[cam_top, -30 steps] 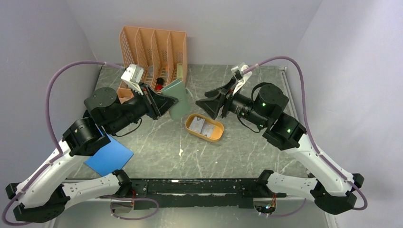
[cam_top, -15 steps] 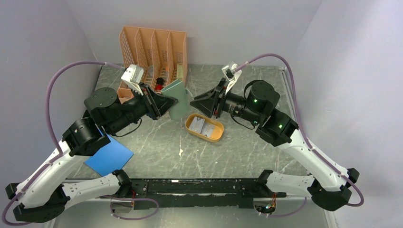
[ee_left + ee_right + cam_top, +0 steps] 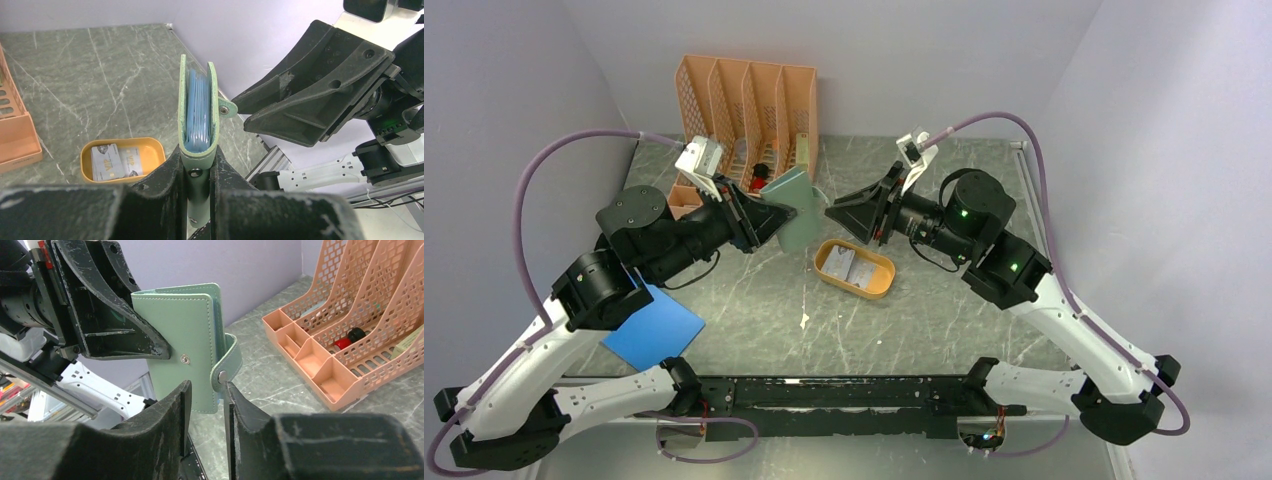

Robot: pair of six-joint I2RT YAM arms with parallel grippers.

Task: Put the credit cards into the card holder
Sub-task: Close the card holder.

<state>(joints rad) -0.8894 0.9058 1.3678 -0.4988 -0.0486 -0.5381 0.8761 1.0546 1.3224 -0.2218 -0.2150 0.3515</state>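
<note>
The card holder [image 3: 180, 335] stands on edge in the air above the far middle of the table. Its covers are nearly together, with pale blue pockets showing between them. The left gripper [image 3: 198, 162] pinches its left edge, jaws pressed onto the fold. The closure tab [image 3: 226, 371] is unsnapped and sticks out to the right, at the very tips of the right gripper [image 3: 206, 390]. That gripper's jaws are narrowed around the tab, but I cannot tell whether they actually bite it. The credit cards [image 3: 116, 161] lie below and nearer, in the orange tray [image 3: 157, 150].

The step in hand looks like opening the holder. With so little of the tab between the fingertips, it could slip free on a pull. A hard pull could also twist the holder in the left pinch, which grips only a narrow strip, or drop it onto the tray.
</note>
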